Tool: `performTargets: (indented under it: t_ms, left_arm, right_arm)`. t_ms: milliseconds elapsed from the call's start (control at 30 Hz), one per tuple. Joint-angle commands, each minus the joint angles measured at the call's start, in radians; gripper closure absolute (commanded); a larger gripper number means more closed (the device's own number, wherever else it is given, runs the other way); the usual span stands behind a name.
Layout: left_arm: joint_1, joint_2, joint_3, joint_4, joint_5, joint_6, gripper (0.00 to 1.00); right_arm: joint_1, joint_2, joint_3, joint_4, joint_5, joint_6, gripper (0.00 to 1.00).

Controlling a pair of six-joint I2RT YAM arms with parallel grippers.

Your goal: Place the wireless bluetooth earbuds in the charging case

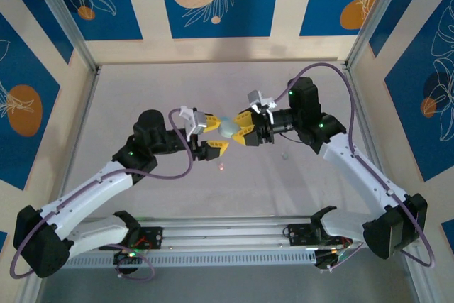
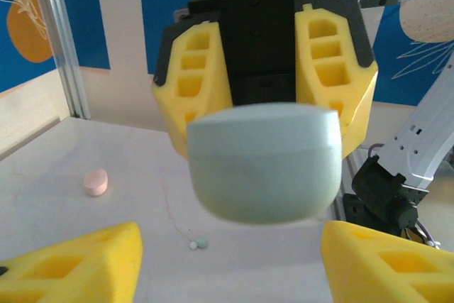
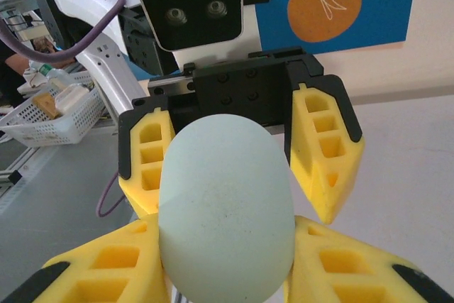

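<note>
A pale teal pebble-shaped charging case (image 1: pixel 228 127) hangs in mid-air over the middle of the table, lid closed. My right gripper (image 1: pixel 245 129) is shut on it, its yellow fingers pressed against both sides of the case (image 3: pixel 225 204). My left gripper (image 1: pixel 213 135) faces it from the left and is open, its fingers (image 3: pixel 323 147) standing a little off the case on either side. A tiny teal earbud (image 2: pixel 199 244) with a white tip lies on the table below the case (image 2: pixel 262 164). A small pink piece (image 2: pixel 96 182) lies further off on the table.
The white table (image 1: pixel 142 90) is ringed by an aluminium frame with posts (image 1: pixel 67 26) and blue-and-beige walls. A rail (image 1: pixel 227 235) carrying both arm bases runs along the near edge. A faint pink speck (image 1: pixel 221 167) lies under the left gripper.
</note>
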Motion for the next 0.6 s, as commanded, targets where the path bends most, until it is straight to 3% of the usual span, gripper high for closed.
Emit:
performTargets:
  t_ms: [0,567]
  left_arm:
    - [0.004,0.004,0.037,0.008,0.061,0.0,0.37]
    - [0.004,0.023,0.053,0.037,0.073,-0.082,0.42]
  right_arm:
    - [0.008,0.005,0.024,-0.053,0.026,-0.049,0.68]
    - [0.02,0.003,0.012,-0.079,0.057,-0.143,0.67]
